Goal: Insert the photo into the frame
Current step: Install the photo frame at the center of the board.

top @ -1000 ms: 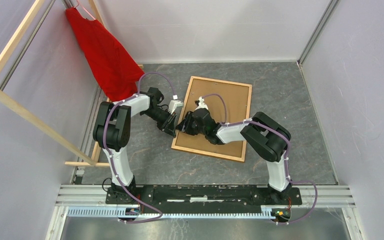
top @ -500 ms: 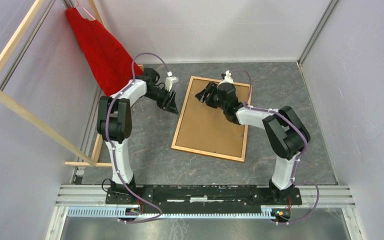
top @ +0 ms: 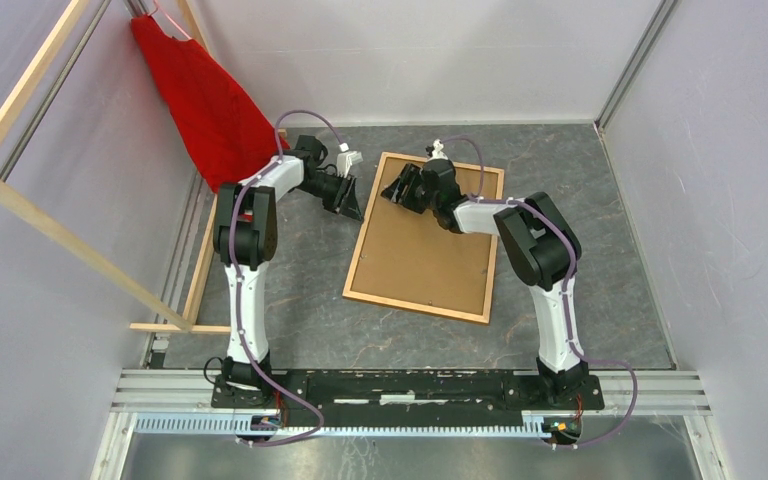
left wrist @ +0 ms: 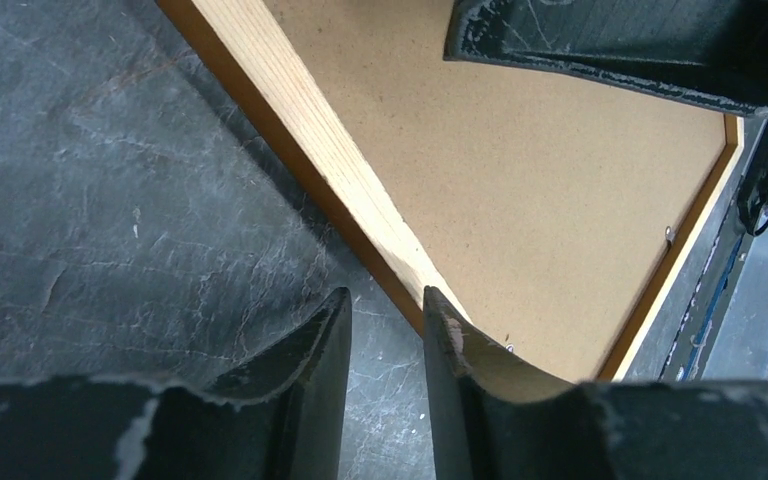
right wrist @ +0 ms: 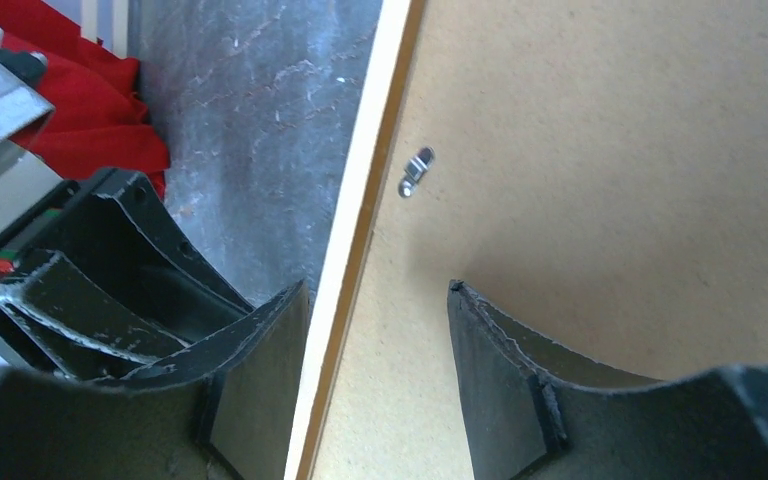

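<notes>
Left pincer (left wrist: 387, 296) slightly open, right pincer (right wrist: 376, 290) wider, over frame (right wrist: 610, 150) rail

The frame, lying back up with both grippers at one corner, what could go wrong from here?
1. The left gripper and the right gripper are close together at the same far-left corner of the frame, so they could knock into each other.
2. The right gripper's jaws straddle the rail beside a small metal clip. Closing there might pinch the rail and shift or lift the frame instead of turning the clip.
</notes>
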